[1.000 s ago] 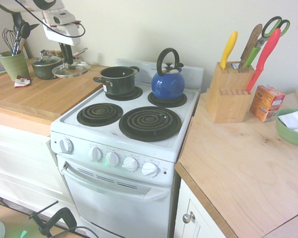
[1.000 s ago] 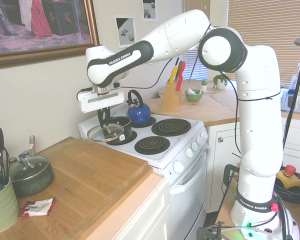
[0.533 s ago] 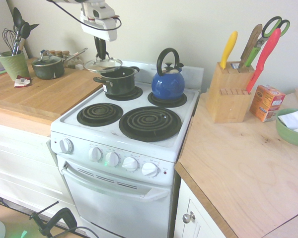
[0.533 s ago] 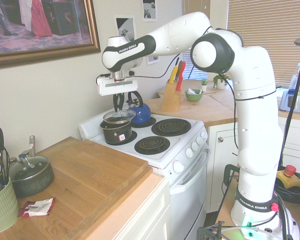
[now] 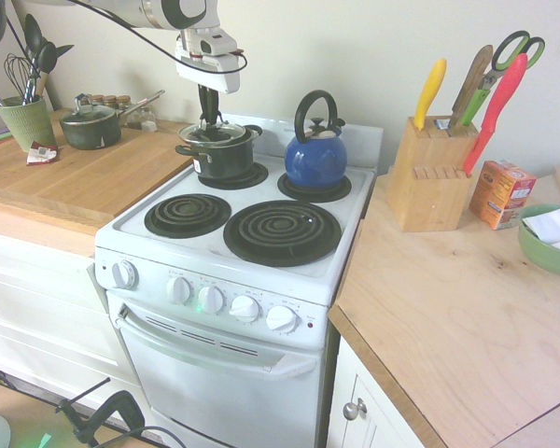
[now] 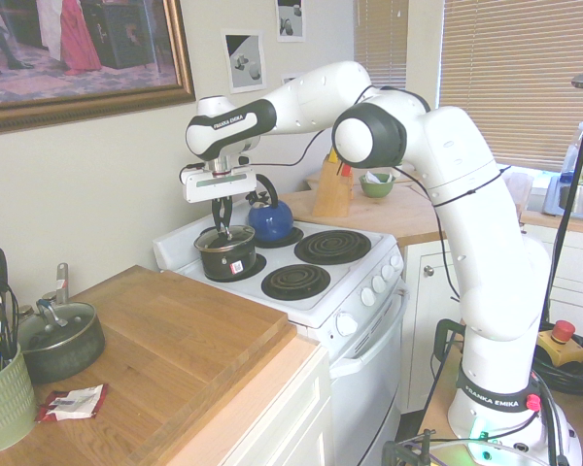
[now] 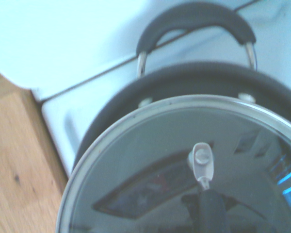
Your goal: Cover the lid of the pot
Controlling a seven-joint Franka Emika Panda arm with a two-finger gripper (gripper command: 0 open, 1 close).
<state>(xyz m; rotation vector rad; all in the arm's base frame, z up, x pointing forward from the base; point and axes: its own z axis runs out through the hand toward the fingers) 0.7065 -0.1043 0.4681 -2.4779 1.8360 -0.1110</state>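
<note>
Pincer (image 5: 208, 119) clamps lid (image 5: 212, 133) knob; lid directly over pot (image 5: 221, 155)

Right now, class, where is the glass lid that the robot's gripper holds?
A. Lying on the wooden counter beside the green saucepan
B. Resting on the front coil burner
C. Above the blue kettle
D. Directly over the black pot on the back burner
D: the gripper holds the lid by its knob right over the black pot, whose rim shows beneath it in the wrist view.
</note>
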